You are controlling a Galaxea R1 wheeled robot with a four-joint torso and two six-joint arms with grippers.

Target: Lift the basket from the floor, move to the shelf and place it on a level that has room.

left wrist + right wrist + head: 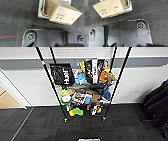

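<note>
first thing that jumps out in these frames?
The tall black wire shelf against the grey wall, its tiers crammed with colourful clutter. Next, in the wrist views, a brown cardboard box sticking out of the cream woven basket, which sits on the dark carpet floor.

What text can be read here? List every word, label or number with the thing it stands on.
"Huel": white letters running sideways on the black bag on the shelf.
Dark print on the cardboard box in the basket: too blurred to read.
Covers of the upright packages on the same tier: too blurred to read.
</note>
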